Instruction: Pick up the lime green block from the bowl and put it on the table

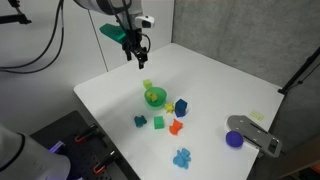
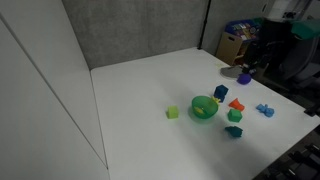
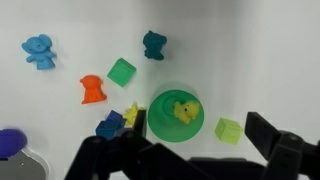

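The lime green block (image 3: 229, 131) lies on the white table (image 3: 250, 50), just beside the bright green bowl (image 3: 165, 125) and outside it. It shows the same way in both exterior views (image 1: 148, 85) (image 2: 172, 112), next to the bowl (image 1: 154, 98) (image 2: 204, 108). A small yellow toy (image 3: 185, 110) sits inside the bowl. My gripper (image 1: 134, 58) hangs well above the table, open and empty. In the wrist view its fingers (image 3: 195, 128) frame the bowl and the block from above.
Beside the bowl lie a darker green block (image 3: 121, 71), a teal piece (image 3: 154, 44), an orange piece (image 3: 92, 89), a light blue figure (image 3: 39, 51), and dark blue (image 3: 110, 125) and yellow pieces (image 3: 131, 115). A purple round piece (image 1: 234, 139) and a grey object (image 1: 255, 133) sit near the table edge.
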You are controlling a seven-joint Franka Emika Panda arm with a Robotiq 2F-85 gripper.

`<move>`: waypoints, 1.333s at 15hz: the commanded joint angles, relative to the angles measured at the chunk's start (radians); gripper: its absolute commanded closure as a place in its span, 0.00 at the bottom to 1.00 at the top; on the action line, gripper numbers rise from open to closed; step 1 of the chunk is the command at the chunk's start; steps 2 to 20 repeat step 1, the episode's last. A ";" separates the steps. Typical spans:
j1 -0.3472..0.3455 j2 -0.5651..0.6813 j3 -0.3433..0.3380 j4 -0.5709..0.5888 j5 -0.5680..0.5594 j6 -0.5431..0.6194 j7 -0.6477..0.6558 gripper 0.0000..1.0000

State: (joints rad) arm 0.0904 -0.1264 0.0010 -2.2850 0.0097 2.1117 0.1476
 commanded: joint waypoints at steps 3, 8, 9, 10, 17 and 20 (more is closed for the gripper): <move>-0.020 0.000 0.019 0.002 0.003 -0.002 -0.003 0.00; -0.020 0.000 0.019 0.002 0.003 -0.002 -0.003 0.00; -0.020 0.000 0.019 0.002 0.003 -0.002 -0.003 0.00; -0.020 0.000 0.019 0.002 0.003 -0.002 -0.003 0.00; -0.020 0.000 0.019 0.002 0.003 -0.002 -0.003 0.00; -0.020 0.000 0.019 0.002 0.003 -0.002 -0.003 0.00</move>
